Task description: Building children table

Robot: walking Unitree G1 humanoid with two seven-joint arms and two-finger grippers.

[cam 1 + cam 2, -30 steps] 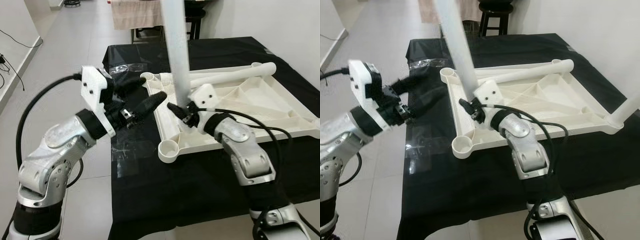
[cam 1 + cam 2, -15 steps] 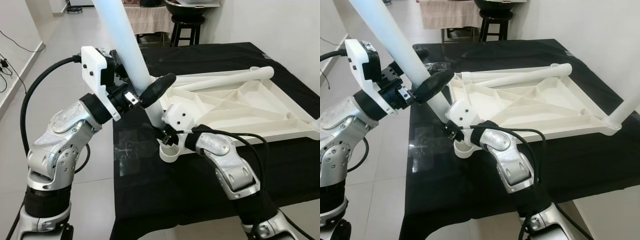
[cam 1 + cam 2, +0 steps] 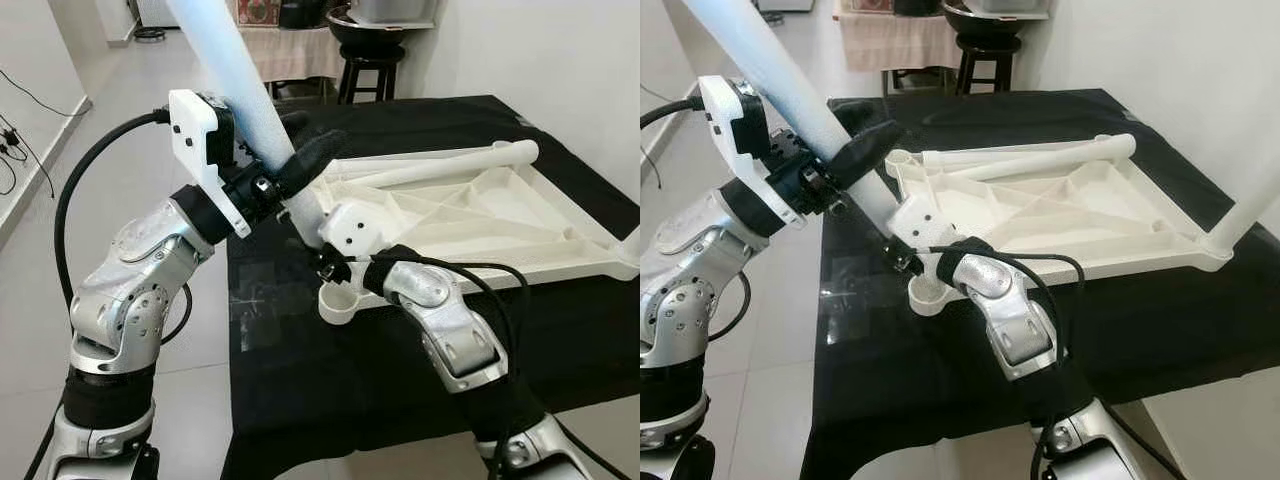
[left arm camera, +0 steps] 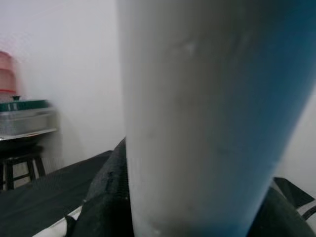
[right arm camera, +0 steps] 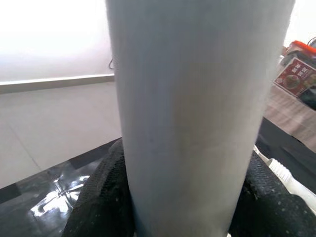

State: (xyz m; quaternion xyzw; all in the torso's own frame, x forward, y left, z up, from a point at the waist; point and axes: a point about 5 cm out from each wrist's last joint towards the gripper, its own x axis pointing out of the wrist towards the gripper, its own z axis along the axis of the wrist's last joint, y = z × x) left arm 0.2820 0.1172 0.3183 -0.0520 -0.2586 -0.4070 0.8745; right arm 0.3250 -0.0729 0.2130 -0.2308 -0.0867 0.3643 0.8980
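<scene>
A long white table leg slants up to the left above the near-left corner of the upturned white tabletop. My left gripper is shut on the leg at mid-height. Lower down, my right gripper is shut on the leg's bottom end, just above the round corner socket. Black fingers hug the tube in both wrist views. A second leg lies along the tabletop's far edge. A third leg stands at the near-right corner.
The tabletop rests on a table covered with a black cloth, with clear plastic wrap near its left edge. Tiled floor lies to the left. A dark stool and a draped table stand behind.
The left gripper, open and apart a second ago, has closed on the leg. The leg has tipped from upright to slanting left, and its lower end has moved to the near-left corner socket.
</scene>
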